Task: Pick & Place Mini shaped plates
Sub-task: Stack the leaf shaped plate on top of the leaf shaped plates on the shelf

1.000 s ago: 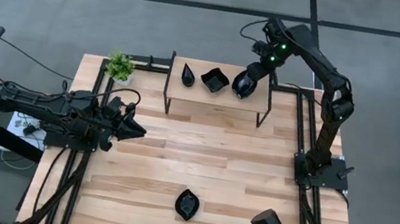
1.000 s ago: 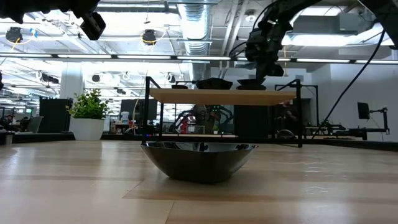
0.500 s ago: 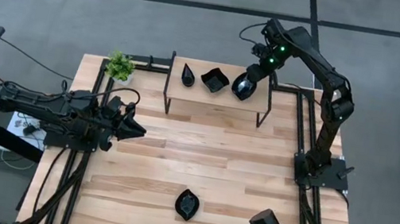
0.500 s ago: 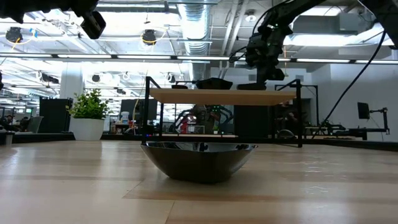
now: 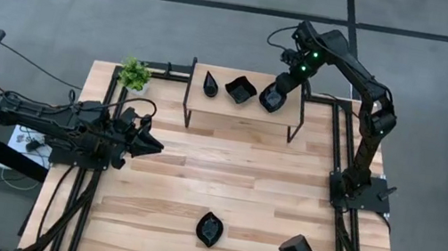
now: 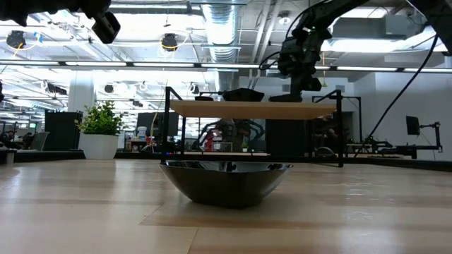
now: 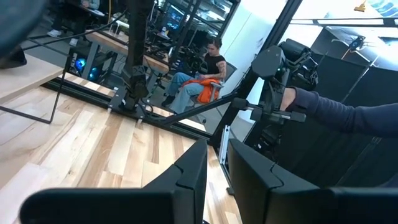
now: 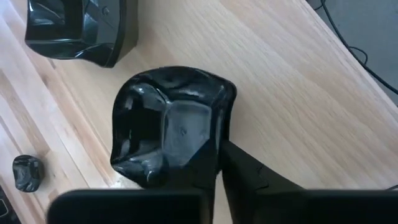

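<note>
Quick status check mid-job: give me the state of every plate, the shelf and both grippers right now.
Teardrop plate: resting on the shelf, left end.
Square plate: on the shelf, middle.
Right-end plate: down on the shelf, rim between the fingers.
Leaf plate: alone on the table, near the front edge.
Shelf: upright, three plates on it.
Right gripper: pinching the right-end plate's rim.
Left gripper: idle, holding nothing.

A robotics lab or open workshop hall. In the low view, exposed silver ducts [image 6: 224, 28] and pipes run across the top of the frame under strip lights, with monitors and equipment racks along the far background. The left wrist view shows a seated person [image 7: 198, 78] at centre among more metal-framed workbenches. From above, the wooden tabletop [image 5: 232, 190] stands on a smooth grey floor, with cables trailing off its left edge.
</note>
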Tool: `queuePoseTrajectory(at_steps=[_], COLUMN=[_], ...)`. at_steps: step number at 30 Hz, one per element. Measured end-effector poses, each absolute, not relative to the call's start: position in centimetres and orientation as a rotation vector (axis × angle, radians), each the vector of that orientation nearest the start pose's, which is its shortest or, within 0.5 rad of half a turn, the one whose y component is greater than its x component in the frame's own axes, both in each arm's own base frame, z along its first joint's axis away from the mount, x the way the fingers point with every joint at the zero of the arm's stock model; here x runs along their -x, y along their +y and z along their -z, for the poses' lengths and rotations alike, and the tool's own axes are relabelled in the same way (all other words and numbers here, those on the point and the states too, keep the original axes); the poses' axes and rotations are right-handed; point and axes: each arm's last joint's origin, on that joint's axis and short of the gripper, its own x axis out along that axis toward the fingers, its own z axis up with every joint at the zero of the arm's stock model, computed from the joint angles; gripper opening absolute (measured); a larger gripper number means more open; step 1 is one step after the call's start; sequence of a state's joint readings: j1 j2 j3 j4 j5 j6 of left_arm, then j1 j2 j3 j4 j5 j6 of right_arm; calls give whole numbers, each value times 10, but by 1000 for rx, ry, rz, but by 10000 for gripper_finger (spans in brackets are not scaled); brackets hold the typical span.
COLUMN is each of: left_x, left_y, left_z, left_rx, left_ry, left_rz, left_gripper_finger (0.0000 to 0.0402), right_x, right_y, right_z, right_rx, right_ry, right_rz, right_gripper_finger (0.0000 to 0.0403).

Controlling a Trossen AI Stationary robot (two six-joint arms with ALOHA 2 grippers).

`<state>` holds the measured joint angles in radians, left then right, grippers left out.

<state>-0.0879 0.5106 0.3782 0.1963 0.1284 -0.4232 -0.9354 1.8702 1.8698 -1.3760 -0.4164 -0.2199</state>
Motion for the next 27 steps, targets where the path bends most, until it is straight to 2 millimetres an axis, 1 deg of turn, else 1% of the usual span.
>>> queuePoseTrajectory(at_steps=[7,11,15,18,20,23,27], left_x=[-136,-136,-136,-136,-136,-136,-136], left_y=[-16,-16,-16,-16,-16,-16,-16], left_z=[-266,-266,-266,-266,-267,-266,-267], left_rx=[420,420,420,420,420,420,420], left_ry=[-21,-23,-24,-24,-24,-24,-24], left_rz=[227,228,228,228,228,228,228], left_gripper_finger=[66,66,66,66,66,66,66], right_x=[-224,-223,-219,-213,-208,-200,-190], right_y=[-284,-283,-279,-271,-262,-243,-214], right_z=[-323,-324,-332,-344,-355,-377,-409], right_rx=[-676,-678,-661,-642,-628,-594,-493], right_ry=[1109,1111,1101,1088,1073,1028,924], right_rz=[308,307,320,341,345,353,352], right_gripper_finger=[74,85,86,83,79,73,69])
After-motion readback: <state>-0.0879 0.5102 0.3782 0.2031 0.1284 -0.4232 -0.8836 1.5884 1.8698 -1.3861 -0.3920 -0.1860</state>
